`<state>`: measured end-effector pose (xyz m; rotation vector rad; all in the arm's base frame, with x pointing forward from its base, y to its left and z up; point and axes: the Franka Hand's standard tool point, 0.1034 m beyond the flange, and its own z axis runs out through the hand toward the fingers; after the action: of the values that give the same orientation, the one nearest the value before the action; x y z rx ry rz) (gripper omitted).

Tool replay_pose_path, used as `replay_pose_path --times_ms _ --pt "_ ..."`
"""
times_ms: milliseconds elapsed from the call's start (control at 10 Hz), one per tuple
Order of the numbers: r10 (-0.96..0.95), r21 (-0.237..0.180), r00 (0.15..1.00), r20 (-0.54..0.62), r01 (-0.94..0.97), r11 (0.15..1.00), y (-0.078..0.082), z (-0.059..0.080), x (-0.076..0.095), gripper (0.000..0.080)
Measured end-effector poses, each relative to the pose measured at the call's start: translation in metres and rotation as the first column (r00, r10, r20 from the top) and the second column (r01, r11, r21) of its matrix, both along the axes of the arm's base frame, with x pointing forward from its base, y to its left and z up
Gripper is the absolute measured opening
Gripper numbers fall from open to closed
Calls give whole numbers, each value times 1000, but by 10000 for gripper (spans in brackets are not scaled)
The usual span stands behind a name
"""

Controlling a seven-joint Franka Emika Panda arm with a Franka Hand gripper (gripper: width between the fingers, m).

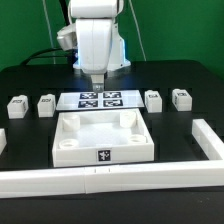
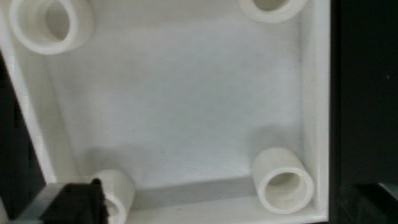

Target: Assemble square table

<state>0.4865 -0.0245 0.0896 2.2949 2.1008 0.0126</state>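
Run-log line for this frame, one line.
gripper: open, empty, hovering | square top: flat, sockets up, untouched | leg posts: four loose, two each side of top | fitted: none

Behind the square top (image 1: 100, 135), the gripper (image 1: 97, 86) is too small to tell whether its jaws are apart, and the arm (image 1: 97, 35) above is cut off. In the wrist view, a socket (image 2: 285, 8) is cropped, and one fingertip (image 2: 75, 200) is a dark blur.
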Motion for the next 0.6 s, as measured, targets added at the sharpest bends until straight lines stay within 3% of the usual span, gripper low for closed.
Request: replay_pose_path --times_ms 200,400,600 --pt "-16 7 1000 -18 16 1000 -11 -41 -40 650" --pt "-33 14 999 -35 33 999 -12 -72 -52 650" --pt "-58 18 997 -45 59 998 -6 -82 -46 650"
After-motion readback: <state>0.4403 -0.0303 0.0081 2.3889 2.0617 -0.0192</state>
